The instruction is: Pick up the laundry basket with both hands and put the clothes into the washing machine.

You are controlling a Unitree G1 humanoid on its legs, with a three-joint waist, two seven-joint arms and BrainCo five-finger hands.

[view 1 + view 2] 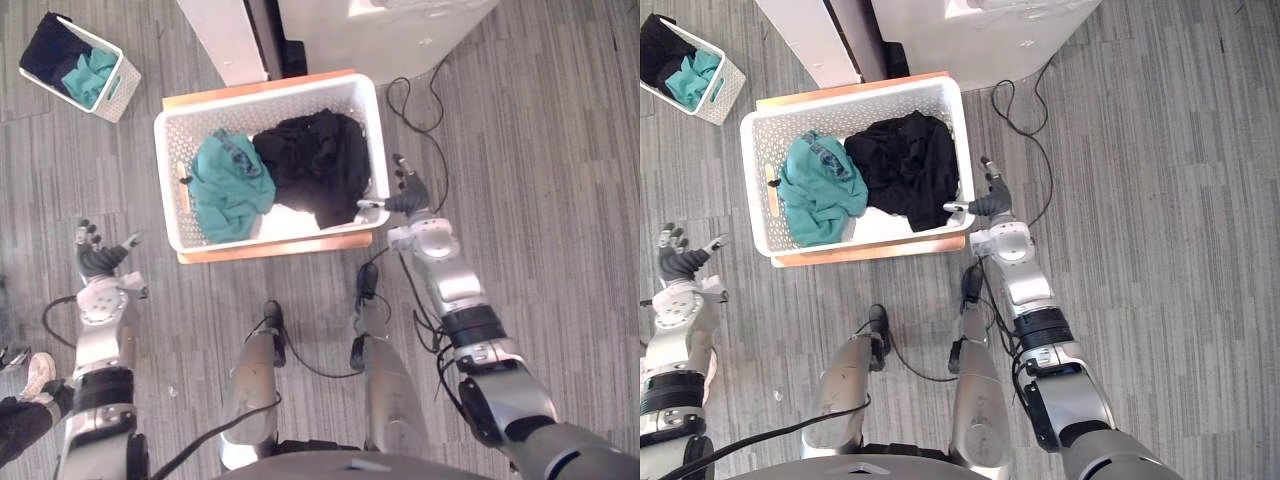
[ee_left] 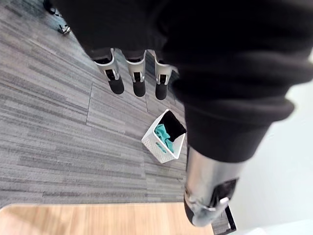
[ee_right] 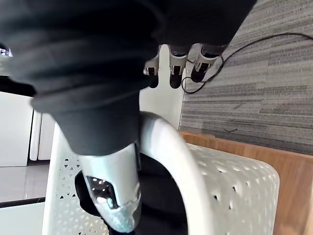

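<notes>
Laundry basket point(image 1: 166, 180) waits on a wooden board point(image 1: 260, 250) on the grey striped floor point(image 1: 540, 180), just in front of the white washing machine point(image 1: 380, 35), as I watch from the head cameras. The basket is not lifted. Inside it a teal garment point(image 1: 230, 190) lies toward the left and a black garment point(image 1: 315, 165) toward the right, the two touching, with the basket's white bottom point(image 1: 285, 220) showing beneath them near the front wall.

My right hand point(image 1: 408, 190) is at the basket's right wall near the front corner. In its wrist view the thumb point(image 3: 115, 196) reaches down inside the basket while the fingers point(image 3: 177, 66) stay straight outside it, so the white rim point(image 3: 171, 156) passes between them. The hand is not clenched on it.

My left hand point(image 1: 95, 258) hangs over bare floor, well apart from the basket and off its front left corner. Its fingers point(image 2: 139, 81) are spread and straight, holding nothing.

A small basket point(image 1: 112, 92) with dark and teal clothes sits on the floor well to the left of the big one.
</notes>
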